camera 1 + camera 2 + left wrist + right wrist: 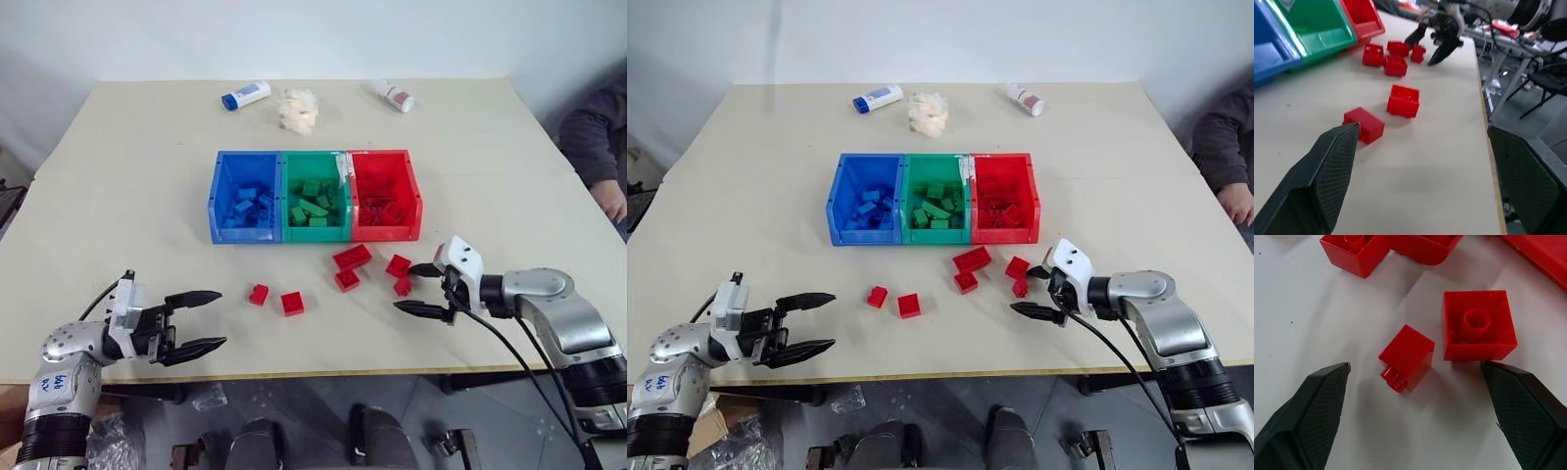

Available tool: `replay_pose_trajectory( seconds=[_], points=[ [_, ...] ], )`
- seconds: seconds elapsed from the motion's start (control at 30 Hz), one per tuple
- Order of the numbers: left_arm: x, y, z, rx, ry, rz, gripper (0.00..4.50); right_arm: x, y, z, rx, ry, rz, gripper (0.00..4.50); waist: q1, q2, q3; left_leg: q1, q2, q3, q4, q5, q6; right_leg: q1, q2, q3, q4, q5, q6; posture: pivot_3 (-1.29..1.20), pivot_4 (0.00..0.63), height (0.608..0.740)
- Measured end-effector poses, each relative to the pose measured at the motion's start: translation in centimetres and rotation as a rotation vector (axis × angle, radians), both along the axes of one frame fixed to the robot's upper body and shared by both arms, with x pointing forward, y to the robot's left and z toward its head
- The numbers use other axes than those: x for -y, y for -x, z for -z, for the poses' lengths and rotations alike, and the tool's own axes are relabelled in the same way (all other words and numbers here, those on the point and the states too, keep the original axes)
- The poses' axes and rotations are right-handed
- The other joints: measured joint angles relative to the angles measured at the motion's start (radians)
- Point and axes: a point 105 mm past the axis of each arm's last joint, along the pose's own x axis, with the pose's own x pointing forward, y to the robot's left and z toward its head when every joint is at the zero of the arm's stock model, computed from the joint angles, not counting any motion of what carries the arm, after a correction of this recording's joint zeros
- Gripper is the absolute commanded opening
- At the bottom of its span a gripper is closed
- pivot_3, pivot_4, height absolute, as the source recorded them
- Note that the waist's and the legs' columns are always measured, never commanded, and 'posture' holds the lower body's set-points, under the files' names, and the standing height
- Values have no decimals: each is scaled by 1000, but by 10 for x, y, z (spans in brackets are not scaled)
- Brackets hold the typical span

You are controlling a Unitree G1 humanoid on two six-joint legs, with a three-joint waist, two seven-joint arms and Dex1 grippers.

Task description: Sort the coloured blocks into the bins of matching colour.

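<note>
Small red block (1406,357) lies tipped on its side, studs sideways, on the table (147,196) below the red bin (384,194); I have the right gripper (423,289) spread, empty, straddling it. Left gripper (196,322) open, farther off.

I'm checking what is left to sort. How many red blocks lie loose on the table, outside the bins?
6. Two sit left of centre. Four cluster below the red bin: an oblong one, three small ones.
</note>
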Motion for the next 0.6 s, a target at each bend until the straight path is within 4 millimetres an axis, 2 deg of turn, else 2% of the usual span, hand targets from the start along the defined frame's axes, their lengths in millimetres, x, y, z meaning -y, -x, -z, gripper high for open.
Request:
replay_pose_trajectory(
  seconds=[0.3,0.6],
  points=[
    [2,6,2,-3,7,-2,4500,-9,1,4,18,-35,-3,771,0,0,0,0,0,0,0,0,0,0,0,0,0,0,0,0,150,740],
    [1,2,-1,7,20,5,4500,-8,3,1,37,-44,31,728,0,0,0,0,0,0,0,0,0,0,0,0,0,0,0,0,150,740]
  ],
)
